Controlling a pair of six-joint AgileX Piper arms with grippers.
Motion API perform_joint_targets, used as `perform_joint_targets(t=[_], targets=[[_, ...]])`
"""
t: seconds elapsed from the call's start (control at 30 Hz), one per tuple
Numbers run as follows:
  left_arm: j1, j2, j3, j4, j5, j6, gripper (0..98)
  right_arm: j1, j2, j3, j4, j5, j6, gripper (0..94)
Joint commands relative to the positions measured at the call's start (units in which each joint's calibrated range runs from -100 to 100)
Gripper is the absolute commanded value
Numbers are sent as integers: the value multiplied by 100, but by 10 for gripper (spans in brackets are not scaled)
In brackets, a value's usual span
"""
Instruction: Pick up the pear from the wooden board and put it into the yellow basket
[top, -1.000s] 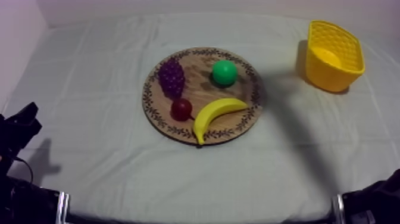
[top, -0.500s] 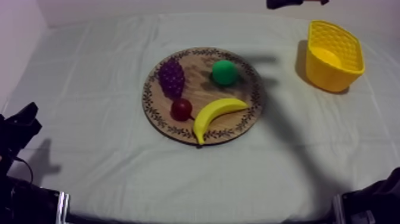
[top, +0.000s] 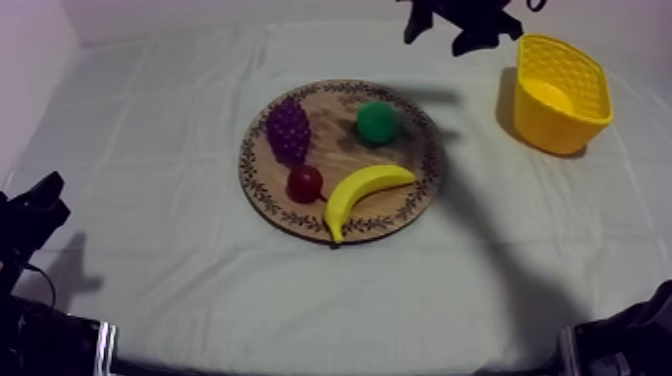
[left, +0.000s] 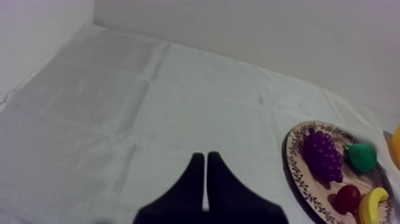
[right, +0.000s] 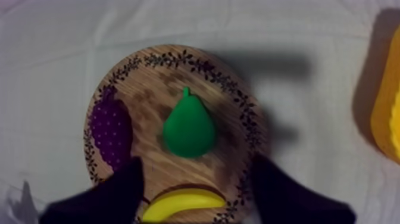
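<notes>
A: Background, quick?
B: Worktop (top: 150, 300) under a grey-white cloth (top: 170, 120). The cloth covers it to the far edge and has fold creases running both ways across it.
A: Walls?
B: A plain pale back wall (top: 250, 10) rises right behind the far edge. The side wall (top: 30, 40) on the left is the same tone, and the two meet in a corner.
A: Light?
B: Soft and even, dim overall. A broad blurry shadow (top: 500, 260) lies on the right half of the cloth, and a smaller one (top: 70, 265) near the lower left edge.
</notes>
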Motion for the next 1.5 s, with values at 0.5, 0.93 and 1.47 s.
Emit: perform_joint_targets(t=[0.5, 0.93, 1.47], targets=[[3, 0, 5, 2, -1, 0, 1, -211, 1083, -642, -7, 112, -94, 920], [3, 0, 5, 2, -1, 0, 1, -350, 2634, -1329, 68, 67, -184, 926], [3, 0, 5, 2, -1, 0, 1, -358, 3472, -1819, 98, 137, -198, 730]])
